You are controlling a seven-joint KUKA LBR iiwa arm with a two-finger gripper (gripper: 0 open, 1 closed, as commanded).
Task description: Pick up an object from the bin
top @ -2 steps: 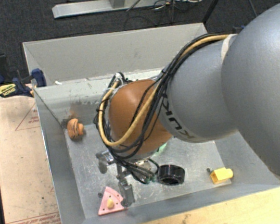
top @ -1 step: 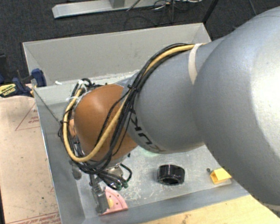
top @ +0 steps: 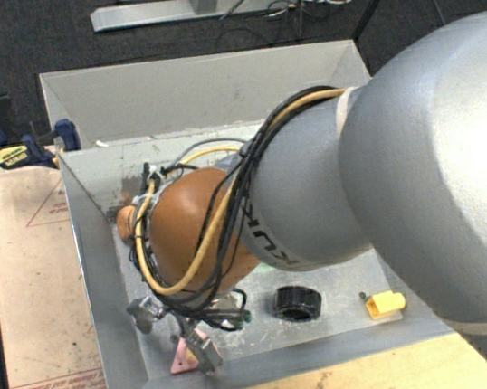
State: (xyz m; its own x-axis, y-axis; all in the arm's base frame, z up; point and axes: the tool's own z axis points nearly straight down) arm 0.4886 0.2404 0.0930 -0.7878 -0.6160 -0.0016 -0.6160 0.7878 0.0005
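The gripper [top: 175, 335] hangs low in the near left corner of the grey metal bin [top: 102, 285]. Its two metal fingers [top: 206, 351] stand apart, one to the far left and one nearer and to the right, and nothing shows clamped between them. The closest thing is a small pink wedge [top: 182, 362], flat and triangular. It lies just on the near side of the gap and touches the nearer finger, its tip pointing away from the near wall and its broad base toward that wall. Any grasp would seem to turn on that small offset: the wedge sits toward the near wall rather than squarely between the fingers, close against the corner. It looks like smooth plastic or foam, thin and probably light. Further right on the bare floor sits a black ring [top: 296, 303], matt and rubbery-looking, and beyond it a yellow block [top: 385, 305], hard-edged with a small peg; both are well apart from the gripper.
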